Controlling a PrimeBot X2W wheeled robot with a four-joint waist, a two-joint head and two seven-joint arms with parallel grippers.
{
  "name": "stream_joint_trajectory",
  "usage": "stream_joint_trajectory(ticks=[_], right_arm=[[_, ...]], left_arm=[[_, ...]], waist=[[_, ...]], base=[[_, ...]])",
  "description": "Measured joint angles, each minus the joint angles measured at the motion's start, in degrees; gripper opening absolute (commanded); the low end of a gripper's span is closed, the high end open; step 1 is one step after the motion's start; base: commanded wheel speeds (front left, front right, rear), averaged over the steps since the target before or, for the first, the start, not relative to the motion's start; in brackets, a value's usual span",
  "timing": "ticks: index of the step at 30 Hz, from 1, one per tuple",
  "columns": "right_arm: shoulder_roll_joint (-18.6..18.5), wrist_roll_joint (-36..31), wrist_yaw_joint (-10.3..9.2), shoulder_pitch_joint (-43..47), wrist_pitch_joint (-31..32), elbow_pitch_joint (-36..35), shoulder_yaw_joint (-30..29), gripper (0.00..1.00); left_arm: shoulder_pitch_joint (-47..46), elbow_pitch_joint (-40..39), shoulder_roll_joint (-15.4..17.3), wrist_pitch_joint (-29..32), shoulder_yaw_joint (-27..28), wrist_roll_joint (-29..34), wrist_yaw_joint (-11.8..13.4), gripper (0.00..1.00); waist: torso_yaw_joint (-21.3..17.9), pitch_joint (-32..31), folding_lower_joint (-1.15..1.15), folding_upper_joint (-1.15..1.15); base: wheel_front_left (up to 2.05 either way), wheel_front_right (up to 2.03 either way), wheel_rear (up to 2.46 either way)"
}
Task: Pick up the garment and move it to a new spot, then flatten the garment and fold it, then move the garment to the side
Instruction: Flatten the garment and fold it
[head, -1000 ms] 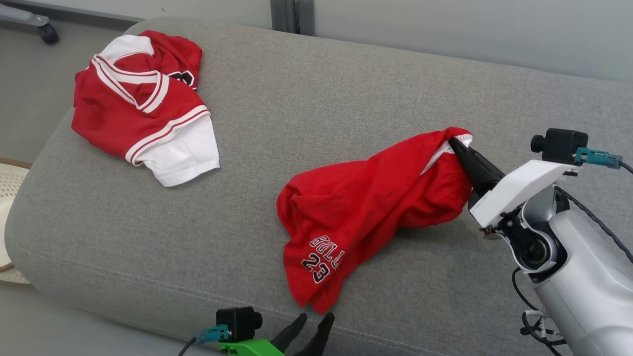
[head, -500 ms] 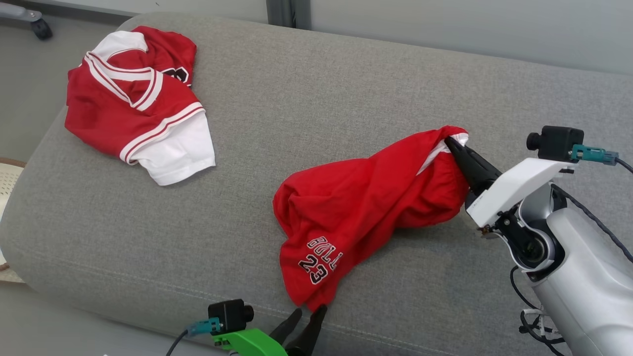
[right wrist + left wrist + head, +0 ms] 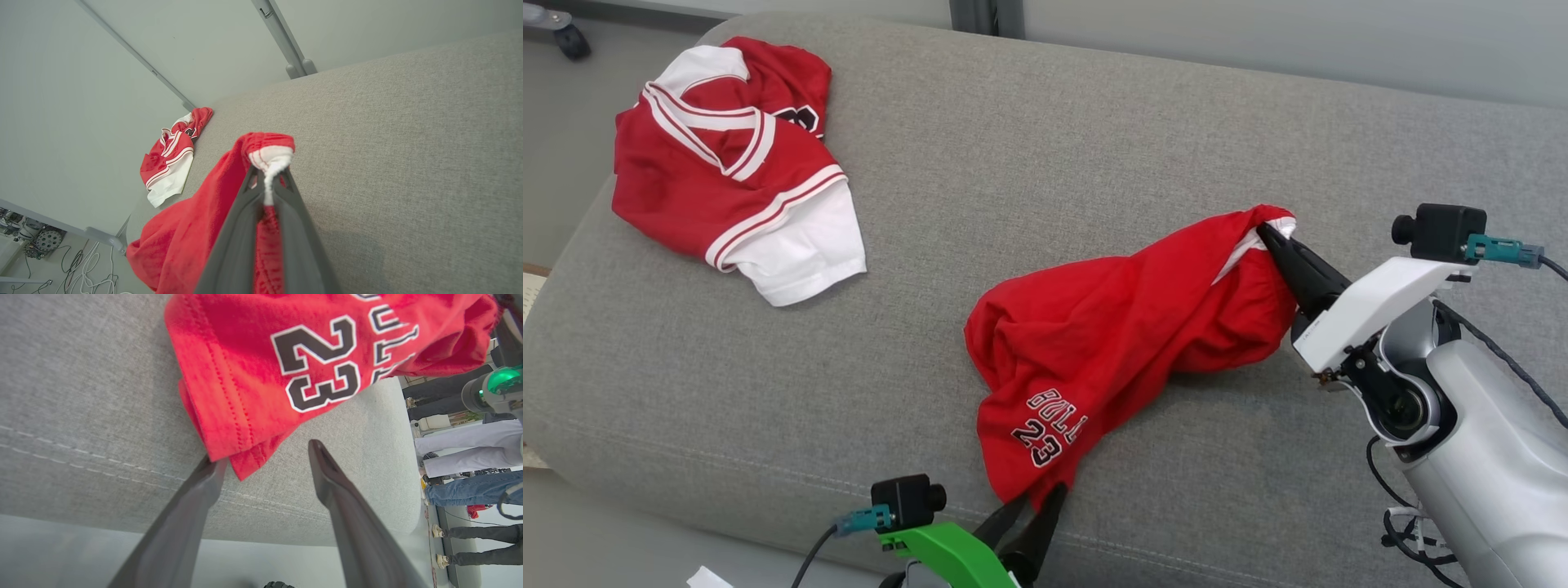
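Observation:
The garment is a crumpled red piece printed "BULLS 23", lying mid-right on the grey sofa. My right gripper is shut on its white-trimmed edge, lifting that end slightly. In the right wrist view the trim bunches between the right gripper's closed fingers, with the red garment trailing down left. My left gripper is open at the garment's lowest corner by the sofa's front edge. Seen from the left wrist, the garment's hem corner reaches between the left gripper's spread fingers and touches the left one.
A second red-and-white jersey lies bunched at the sofa's far left corner; the right wrist view shows this jersey too. The sofa's stitched front edge runs just ahead of my left gripper. People's legs stand beyond the sofa's end.
My left gripper has moved to the garment's lower corner, its fingers now around the hem tip. The head camera shifted slightly. The right gripper keeps its grip unmoved.

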Motion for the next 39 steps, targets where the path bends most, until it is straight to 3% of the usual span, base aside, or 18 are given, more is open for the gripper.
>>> stream_joint_trajectory(ticks=[16,31,33,35,39], right_arm=[[-0.18,-0.16,-0.11,-0.24,0.02,-0.29,-0.01,0.00],[-0.23,-0.79,-0.12,-0.27,0.02,-0.29,0.23,0.00],[-0.25,-1.00,-0.14,-0.28,0.01,-0.29,0.22,0.00],[-0.25,-1.00,-0.51,-0.28,-0.04,-0.27,0.21,0.00],[-0.27,-1.00,-0.51,-0.28,-0.04,-0.27,0.21,0.00]], left_arm=[[-1.49,3.48,-0.09,-1.05,-1.99,-2.19,-0.03,1.00],[-3.36,0.46,-0.11,-3.04,-4.95,-5.27,-0.03,1.00],[-3.57,0.47,-0.11,-3.71,-5.00,-5.44,-0.03,0.48],[-3.88,0.62,-0.11,-4.05,-5.05,-5.44,-0.03,0.42],[-4.41,1.01,-0.12,-4.56,-4.99,-5.44,-0.03,0.45]], waist=[[-0.48,0.84,0.00,0.00],[-0.58,1.24,0.00,0.00],[-0.63,1.32,0.00,0.00],[-0.66,1.37,0.00,0.00],[-0.64,1.40,0.00,0.00]], base=[[0.00,0.00,0.00],[0.00,0.00,0.00],[0.00,0.00,0.00],[0.00,0.00,0.00],[0.00,0.00,0.00]])
